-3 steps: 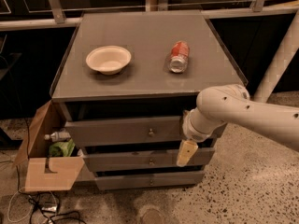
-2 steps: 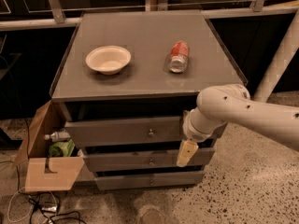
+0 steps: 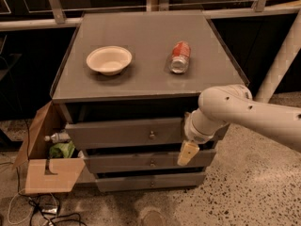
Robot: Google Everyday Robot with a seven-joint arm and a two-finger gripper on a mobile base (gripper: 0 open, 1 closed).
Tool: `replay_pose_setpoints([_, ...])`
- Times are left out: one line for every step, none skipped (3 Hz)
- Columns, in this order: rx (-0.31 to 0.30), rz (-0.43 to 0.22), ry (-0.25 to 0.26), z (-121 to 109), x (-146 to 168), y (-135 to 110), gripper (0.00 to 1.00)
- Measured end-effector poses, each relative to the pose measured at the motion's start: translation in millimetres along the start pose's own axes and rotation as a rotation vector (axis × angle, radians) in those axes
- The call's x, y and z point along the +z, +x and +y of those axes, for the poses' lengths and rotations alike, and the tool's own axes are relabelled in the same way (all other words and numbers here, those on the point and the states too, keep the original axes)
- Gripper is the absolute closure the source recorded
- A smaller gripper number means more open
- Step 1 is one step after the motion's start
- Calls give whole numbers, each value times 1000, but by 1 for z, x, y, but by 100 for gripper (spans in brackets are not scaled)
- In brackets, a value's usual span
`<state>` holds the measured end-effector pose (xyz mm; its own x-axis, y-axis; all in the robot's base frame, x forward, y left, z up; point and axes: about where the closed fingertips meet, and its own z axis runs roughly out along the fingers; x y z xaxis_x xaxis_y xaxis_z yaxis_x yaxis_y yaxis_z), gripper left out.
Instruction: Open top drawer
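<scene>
Here we are at the grey, flat-topped cabinet, seen from above and in front. The top drawer, the uppermost grey flat front with a small round brass knob at its centre, sits right under the tabletop with a dark gap showing above it. The robot's white, rounded arm reaches in from the right, and its gripper, with a pale tan tip, hangs down at the drawer's right end, off to the right of the knob and overlapping the second grey drawer front. Open or closed? Cannot tell from this angle. On top, a white paper bowl sits left and a red soda can lies on its side right, well apart. A brown cardboard box stands on the floor by the cabinet's left side, with a clear plastic bottle inside
</scene>
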<state>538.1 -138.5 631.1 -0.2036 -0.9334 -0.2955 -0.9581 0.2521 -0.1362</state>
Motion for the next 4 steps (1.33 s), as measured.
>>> replay_pose_setpoints([0, 0, 0, 0, 0, 0, 48])
replay_pose_setpoints([0, 0, 0, 0, 0, 0, 71])
replay_pose_setpoints([0, 0, 0, 0, 0, 0, 95])
replay_pose_setpoints([0, 0, 0, 0, 0, 0, 100])
